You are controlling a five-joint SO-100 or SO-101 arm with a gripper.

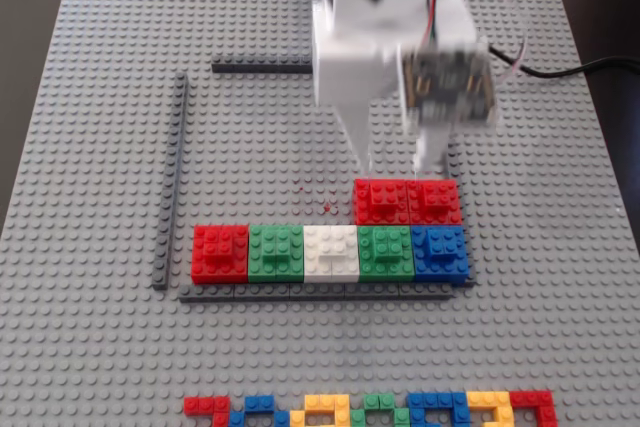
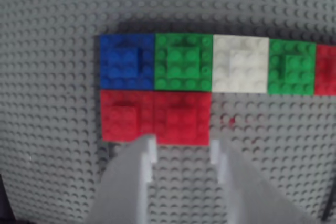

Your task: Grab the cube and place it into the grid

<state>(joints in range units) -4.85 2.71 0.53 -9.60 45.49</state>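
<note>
The gripper (image 2: 182,153) hangs open and empty just behind the cube (image 2: 182,117), apparently released. The cube sits studded into the grid (image 1: 250,147), flush beside another red block (image 2: 125,115) and behind the green one (image 2: 184,61), partly filling a second row.

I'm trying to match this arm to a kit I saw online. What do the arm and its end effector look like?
The arm is white plastic with blocky housings and dark slots near the top. A dark exposed circuit board sits on one side, with thin red and white wires looping off and a black cable trailing right. The end effector has two pale, tapering fingers in the wrist view.
</note>
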